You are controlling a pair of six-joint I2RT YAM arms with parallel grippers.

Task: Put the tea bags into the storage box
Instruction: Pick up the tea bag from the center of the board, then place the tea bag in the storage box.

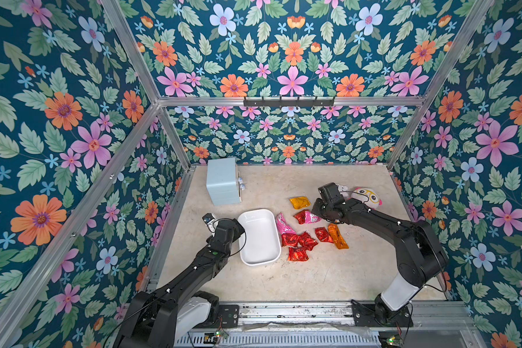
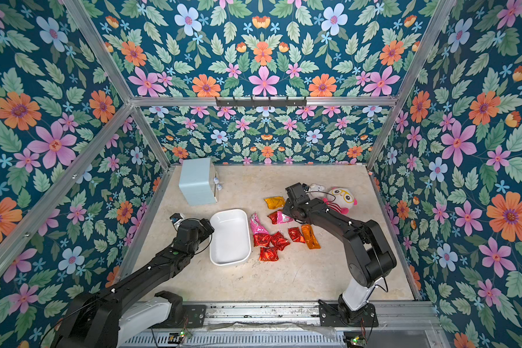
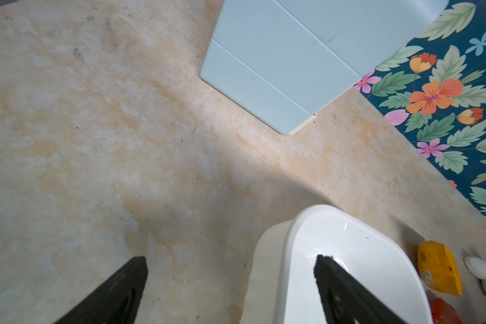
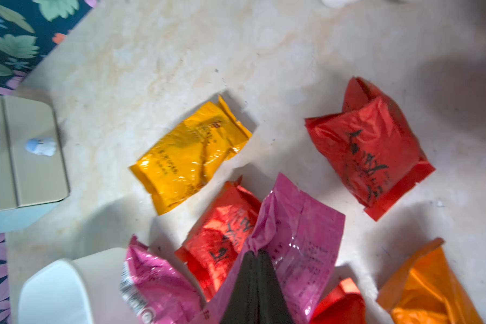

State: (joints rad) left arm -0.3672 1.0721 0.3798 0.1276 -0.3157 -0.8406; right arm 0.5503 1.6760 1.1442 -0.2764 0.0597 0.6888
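The table carries the storage box, lidless, white and empty in both top views; all positions below are given from this box. The plush doll lies well apart from the box, beyond the sachets, and is no part of the task. The left gripper has its jaws wide apart and holds nothing; it straddles the box's wall, one finger over the interior and one outside. The right gripper has its jaws pressed together on a fold of a pink sachet, near the box on the side away from the left arm. The tea bags all lie on that same side, none inside: a second pink sachet just beside the wall, several red sachets, one partly under the gripped one, an orange sachet, and a yellow sachet farther off.

Likely hazards:
- The pinch takes only a thin crease of slick foil, so the sachet may slide out during the carry.
- The overlapped red sachet may be dragged along.
- The left gripper, so close to the wall, could nudge the light box or obstruct the drop.
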